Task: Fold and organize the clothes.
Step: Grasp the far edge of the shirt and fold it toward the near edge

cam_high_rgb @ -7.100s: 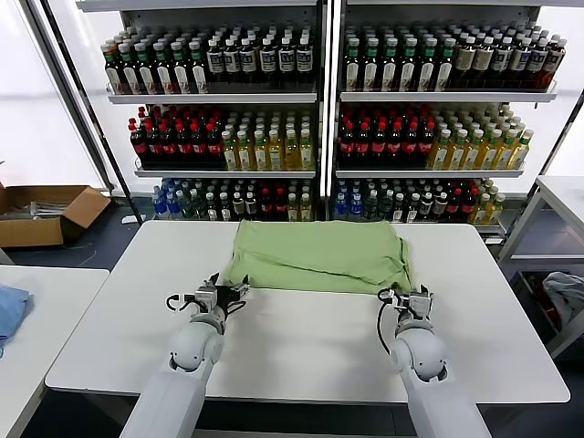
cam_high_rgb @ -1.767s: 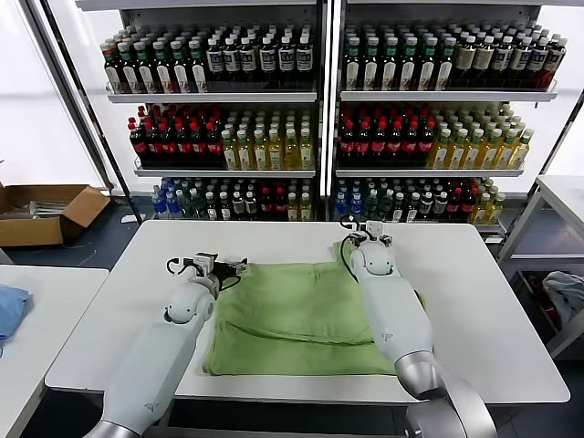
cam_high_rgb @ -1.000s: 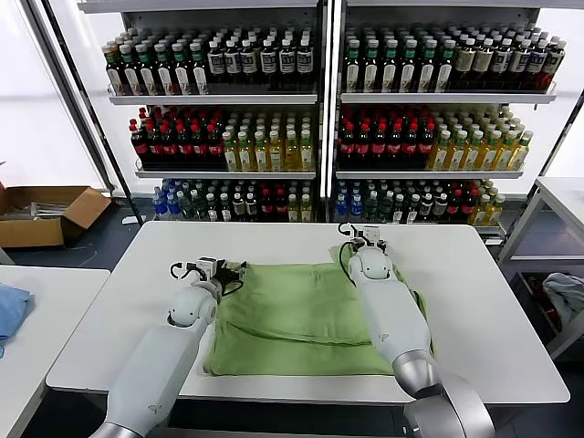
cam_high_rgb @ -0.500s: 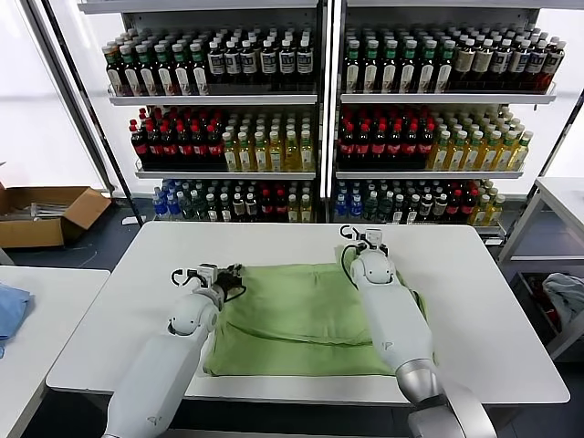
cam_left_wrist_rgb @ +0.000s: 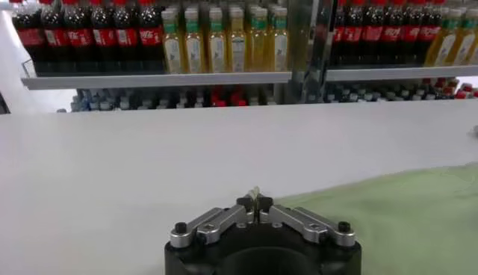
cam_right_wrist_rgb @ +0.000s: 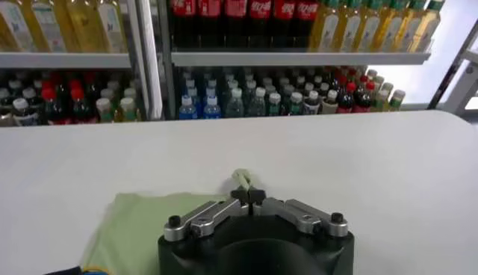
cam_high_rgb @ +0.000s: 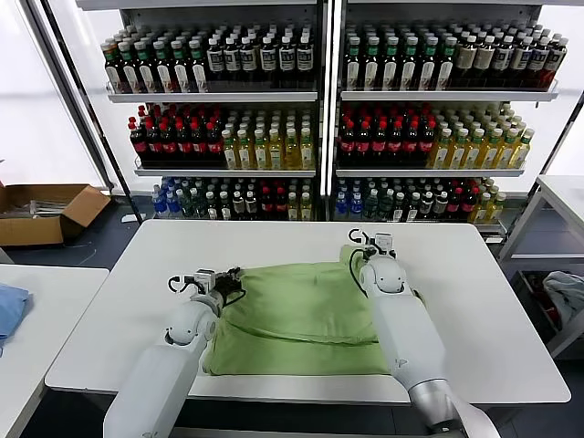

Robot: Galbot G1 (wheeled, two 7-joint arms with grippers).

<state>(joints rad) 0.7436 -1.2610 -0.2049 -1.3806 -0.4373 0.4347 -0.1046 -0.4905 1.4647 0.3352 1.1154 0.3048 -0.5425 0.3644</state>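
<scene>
polo shirt (cam_high_rgb: 306, 315) folded on table (cam_high_rgb: 137, 310); left hand (cam_high_rgb: 226, 274) and right hand (cam_high_rgb: 380, 243) clamped on its corners.

The folded light green polo shirt (cam_high_rgb: 301, 315) lies on the white rectangular counter (cam_high_rgb: 137, 301), toward its near edge. The left pincer (cam_high_rgb: 230, 275) sits at the shirt's far-left corner, the right pincer (cam_high_rgb: 379, 243) at its far-right corner. Metal shelves of glass bottles (cam_high_rgb: 228, 137) stand behind the counter.
</scene>
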